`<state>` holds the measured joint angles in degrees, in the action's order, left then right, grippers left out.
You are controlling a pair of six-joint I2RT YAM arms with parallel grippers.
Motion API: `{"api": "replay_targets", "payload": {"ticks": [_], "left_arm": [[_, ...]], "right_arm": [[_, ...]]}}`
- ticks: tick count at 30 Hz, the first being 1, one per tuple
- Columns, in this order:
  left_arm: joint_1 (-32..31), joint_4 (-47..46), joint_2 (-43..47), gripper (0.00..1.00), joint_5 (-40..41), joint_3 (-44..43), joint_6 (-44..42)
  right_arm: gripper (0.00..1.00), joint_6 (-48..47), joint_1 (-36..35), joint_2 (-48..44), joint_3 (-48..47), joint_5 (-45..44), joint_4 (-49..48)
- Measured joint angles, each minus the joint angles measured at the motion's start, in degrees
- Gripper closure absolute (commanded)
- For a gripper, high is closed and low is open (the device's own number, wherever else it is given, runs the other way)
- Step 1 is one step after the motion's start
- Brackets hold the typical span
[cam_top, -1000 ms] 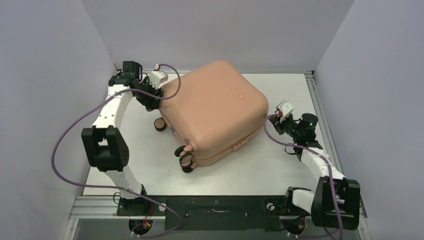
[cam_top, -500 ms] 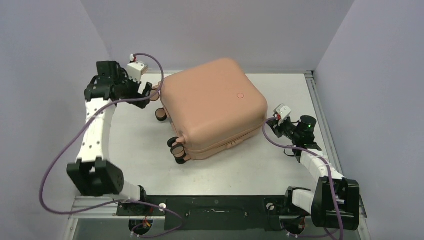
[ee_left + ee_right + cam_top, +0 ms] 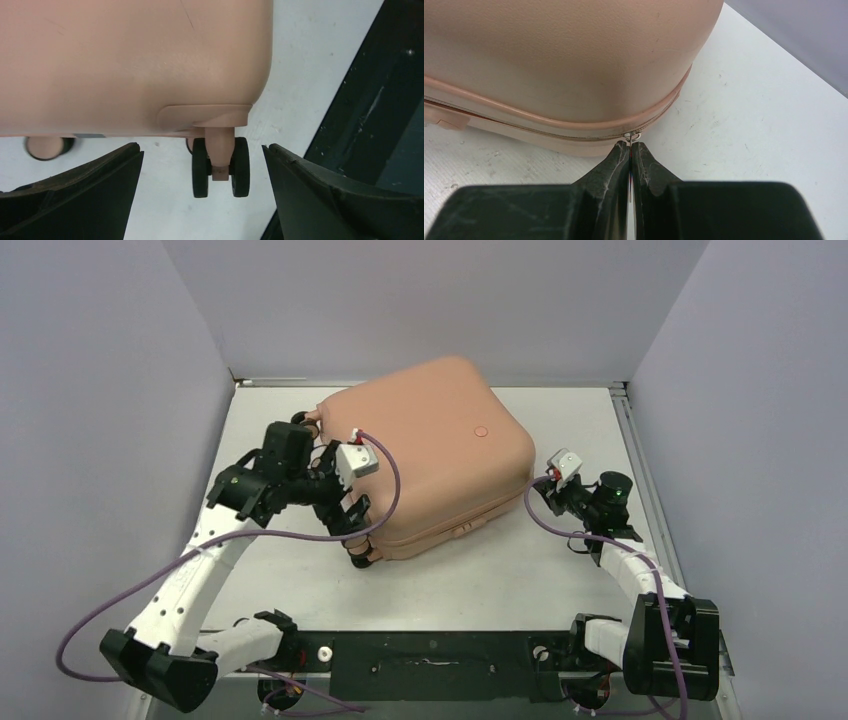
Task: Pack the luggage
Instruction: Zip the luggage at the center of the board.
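Observation:
The luggage (image 3: 430, 450), a salmon-pink hard-shell suitcase, lies shut and flat on the white table, with a small round dot (image 3: 481, 431) on its upper shell. My left gripper (image 3: 350, 517) is open at its near-left corner. In the left wrist view, the luggage (image 3: 125, 60) fills the top and a pink-and-black caster wheel (image 3: 220, 167) stands between the spread fingers of my left gripper (image 3: 201, 149), untouched. My right gripper (image 3: 536, 490) is at the right corner. There my right gripper (image 3: 630, 145) is shut on the metal zipper pull (image 3: 631, 136) at the seam of the luggage (image 3: 564, 60).
A second caster (image 3: 45, 147) shows under the shell's left side. The black base bar (image 3: 430, 652) runs along the near edge. A metal rail (image 3: 640, 470) borders the table's right side, and grey walls close in on the left, back and right.
My left arm swung from the suitcase's back-left corner round to its near-left corner, and its gripper opened wide. The suitcase turned and shifted slightly. The right gripper stayed shut.

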<state>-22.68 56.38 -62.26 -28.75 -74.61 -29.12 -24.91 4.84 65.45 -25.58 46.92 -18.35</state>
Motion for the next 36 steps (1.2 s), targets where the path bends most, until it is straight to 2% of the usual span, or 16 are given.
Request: {"api": "replay_targets", "payload": {"ticks": [3,10,16,17,21,23,27,29,31,32,36], "left_arm": [[-0.8,2.3,-3.0,0.04,0.3,3.8,0.6],[-5.0,4.1,-2.9,0.04,0.9,4.4,1.7],[-8.3,3.5,-3.2,0.00,6.3,7.6,2.3],[-8.6,3.4,-3.2,0.03,7.9,8.2,2.5],[-9.0,1.7,-3.1,0.22,14.3,10.7,3.1],[-9.0,0.6,-3.0,0.37,16.5,11.9,3.3],[-9.2,-0.3,-3.0,0.52,17.5,12.8,4.1],[-9.6,-0.4,-3.1,0.69,17.0,12.9,4.5],[-9.6,-0.2,-3.1,0.94,16.4,12.9,4.3],[-9.6,-0.3,-3.1,1.00,16.4,12.9,4.6],[-9.6,-0.3,-3.2,1.00,16.4,12.9,4.5]], "right_arm": [[0.95,-0.1,0.0,0.0,0.0,-0.1,0.0],[0.95,-0.2,-0.1,0.0,0.0,-0.4,0.0],[0.95,-0.2,-0.1,0.3,0.0,-0.6,0.0],[0.95,-0.2,-0.1,0.5,0.0,-0.6,-0.2],[0.95,-0.2,-0.1,0.8,0.0,-0.6,-0.3],[0.95,-0.2,-0.1,0.9,0.0,-0.7,-0.3],[0.95,-0.2,-0.1,1.0,0.0,-0.7,-0.4],[0.95,-0.2,-0.1,1.1,0.0,-0.7,-0.4],[0.95,-0.2,-0.1,1.2,0.0,-0.9,-0.5],[0.95,-0.2,-0.1,1.3,0.0,-1.0,-0.5],[0.95,-0.2,-0.1,2.0,0.0,-1.8,-0.9]]}}
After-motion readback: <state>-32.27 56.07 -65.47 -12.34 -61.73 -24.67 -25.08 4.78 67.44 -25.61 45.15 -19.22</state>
